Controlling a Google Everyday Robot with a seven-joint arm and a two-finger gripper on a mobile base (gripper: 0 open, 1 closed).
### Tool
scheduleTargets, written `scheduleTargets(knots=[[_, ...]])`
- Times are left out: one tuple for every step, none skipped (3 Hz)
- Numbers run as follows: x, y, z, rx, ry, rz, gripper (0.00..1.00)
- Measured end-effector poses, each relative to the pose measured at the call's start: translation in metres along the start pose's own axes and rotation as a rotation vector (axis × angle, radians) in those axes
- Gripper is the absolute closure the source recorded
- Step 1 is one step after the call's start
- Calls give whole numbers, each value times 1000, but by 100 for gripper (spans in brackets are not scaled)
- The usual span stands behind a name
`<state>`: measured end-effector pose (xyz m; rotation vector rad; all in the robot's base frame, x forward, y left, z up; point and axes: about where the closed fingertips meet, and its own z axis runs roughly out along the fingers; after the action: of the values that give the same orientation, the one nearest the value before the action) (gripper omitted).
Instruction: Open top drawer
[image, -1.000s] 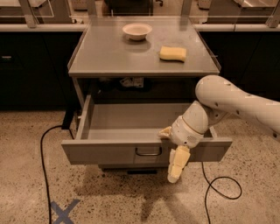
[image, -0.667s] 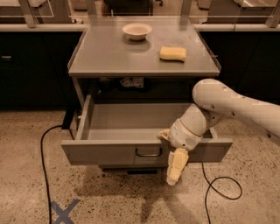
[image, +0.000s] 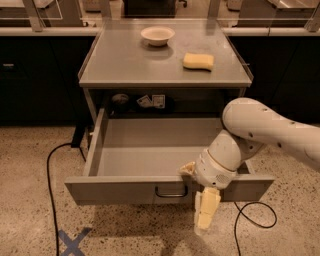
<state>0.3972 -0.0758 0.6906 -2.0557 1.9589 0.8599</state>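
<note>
Gripper (image: 206, 215) hangs pointing down toward the floor, astride the top drawer's front panel, one finger inside the drawer and one in front, w/ the front one's tip below the front panel's lower edge. It's wide open. It holds nothing visible. Wrist sits above it, at the panel's top rim, and the white arm (image: 270, 130) runs up and off to the right.

Top drawer stands well out of the cabinet, grey tray open to view behind and left of the gripper. Its dark wire handle (image: 171, 192) is just left of the gripper, near but apart.

Tabletop (image: 125, 65) lies above and behind the gripper. Yellow sponge (image: 198, 61) rests there approx. straight behind it, and a white bowl (image: 157, 35) farther back and to the left.

On the floor, a black cable (image: 50, 175) runs far left of the gripper, w/ a blue tape X (image: 72, 241) low left.
</note>
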Motion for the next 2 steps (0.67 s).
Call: scheduleTargets(knots=[[4, -2, 7, -12, 8, 7, 0], [9, 0, 13, -31, 6, 23, 0]])
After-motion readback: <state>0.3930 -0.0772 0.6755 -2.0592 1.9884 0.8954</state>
